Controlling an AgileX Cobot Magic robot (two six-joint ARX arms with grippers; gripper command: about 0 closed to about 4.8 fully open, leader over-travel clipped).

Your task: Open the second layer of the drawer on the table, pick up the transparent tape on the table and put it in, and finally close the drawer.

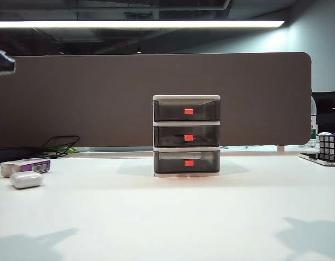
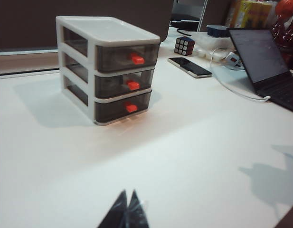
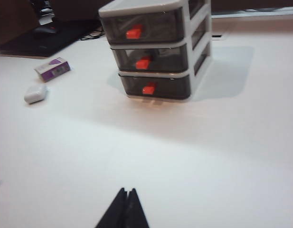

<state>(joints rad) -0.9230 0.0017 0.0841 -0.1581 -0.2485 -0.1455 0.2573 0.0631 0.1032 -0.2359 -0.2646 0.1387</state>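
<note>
Left gripper (image 2: pixel 127 213) sits at the near frame edge, black fingertips pressed together, nothing between them, well back from the drawer (image 2: pixel 107 69). The drawer stands upright on the white table (image 2: pixel 184 156), all three layers pushed in; second layer (image 2: pixel 123 85) flush with the frame, red handle facing out. Beyond it: a Rubik's cube (image 2: pixel 184 45), a phone (image 2: pixel 189 66) lying flat just beside it, an open laptop (image 2: pixel 267 64) further out, white cable (image 2: pixel 236 92) near it.
</note>
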